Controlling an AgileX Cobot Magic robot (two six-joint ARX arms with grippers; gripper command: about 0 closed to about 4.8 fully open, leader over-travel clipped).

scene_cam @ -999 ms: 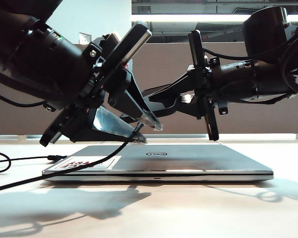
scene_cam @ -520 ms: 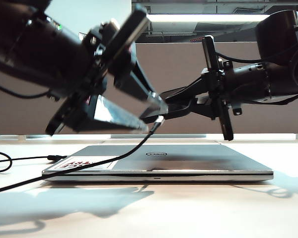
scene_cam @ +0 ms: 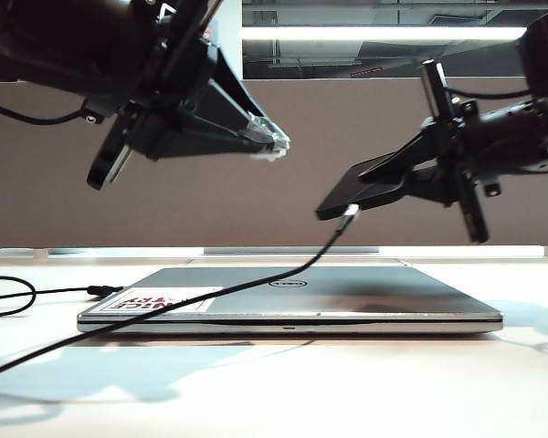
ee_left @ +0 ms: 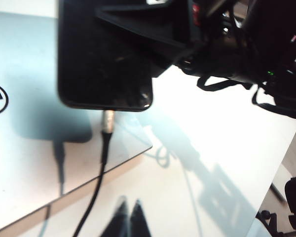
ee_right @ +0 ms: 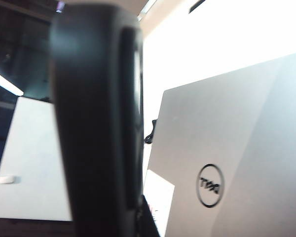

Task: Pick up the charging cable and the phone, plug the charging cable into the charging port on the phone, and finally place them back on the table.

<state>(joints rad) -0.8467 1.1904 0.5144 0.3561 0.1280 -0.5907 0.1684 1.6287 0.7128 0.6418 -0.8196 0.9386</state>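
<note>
The smooth white table [scene_cam: 347, 383] carries a flat silver laptop [scene_cam: 347, 297]. At two o'clock above it, the right gripper [scene_cam: 384, 187] clamps the glossy black phone [scene_cam: 352, 193], thin charging cable [scene_cam: 210, 297] plugged into its lower edge. At ten o'clock, the left gripper [scene_cam: 272, 139] hangs closed, empty.

This looks like an office or robotics lab workspace. A broad white tabletop [scene_cam: 365, 383] stands before a brown fabric divider panel [scene_cam: 256, 182] of the kind that separates desks, and above the panel an open ceiling with bare ducts and a long strip light [scene_cam: 384, 33] shows. A closed silver laptop [scene_cam: 347, 297] lies on the tabletop between two black robot arms hanging over it.
</note>
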